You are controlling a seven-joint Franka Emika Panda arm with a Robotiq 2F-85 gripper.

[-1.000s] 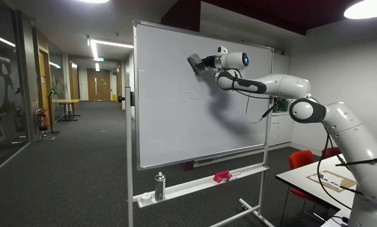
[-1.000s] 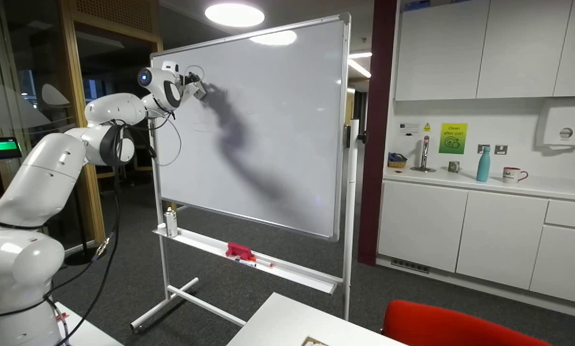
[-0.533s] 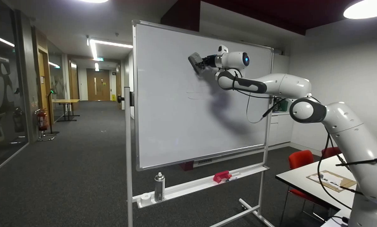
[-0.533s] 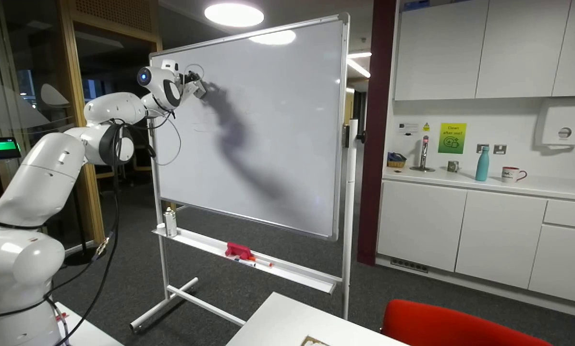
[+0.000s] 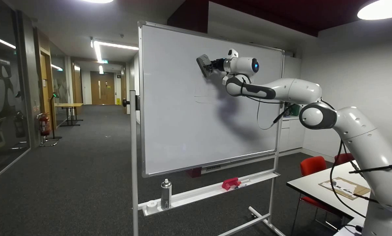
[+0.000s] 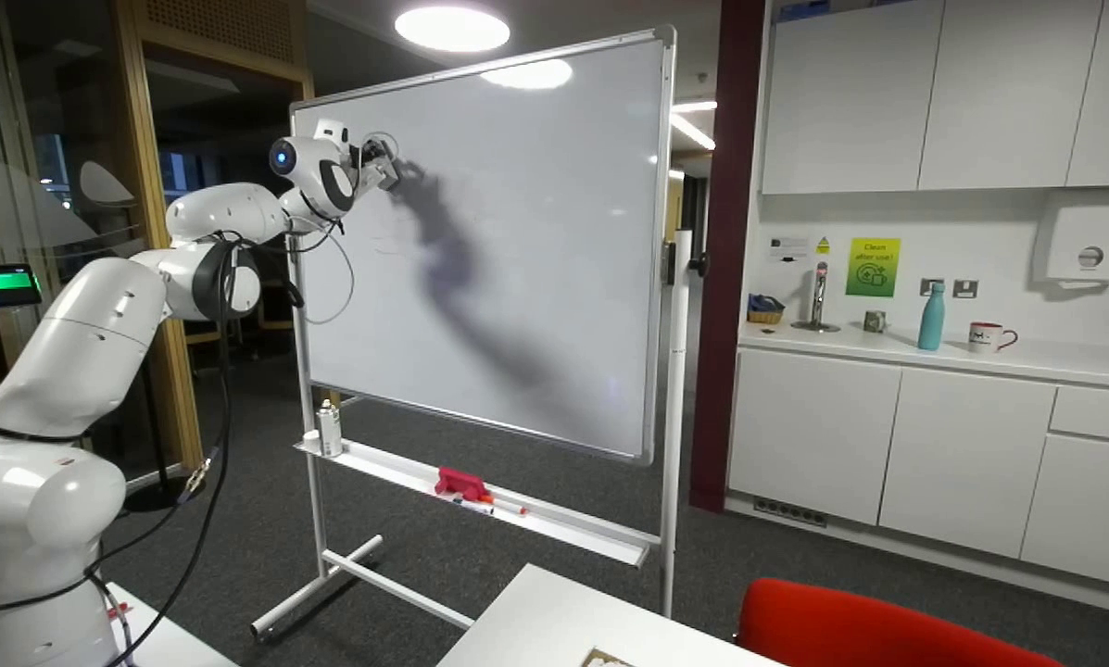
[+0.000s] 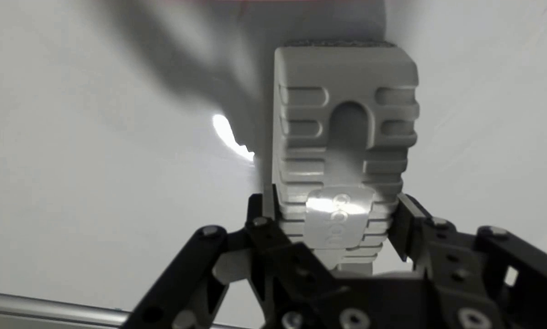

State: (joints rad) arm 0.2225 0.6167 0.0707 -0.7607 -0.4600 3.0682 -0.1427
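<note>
Reading "Clean after use!" on the green poster (image 6: 874, 267) on the wall (image 6: 999, 232), with a cup symbol under the words! Spotting a yellow warning triangle (image 6: 823, 245) just beside, then print on the white notice (image 6: 788, 248), too small to read. Over to the wrist view: catching raised letters on the gray eraser (image 7: 346, 155), glare-struck, impossible to make out for sure!

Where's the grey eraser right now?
In the wrist view, the grey eraser sits right of centre, clamped in the gripper. In both exterior views it's at the upper part of the whiteboard; touching or not, I can't tell.
</note>
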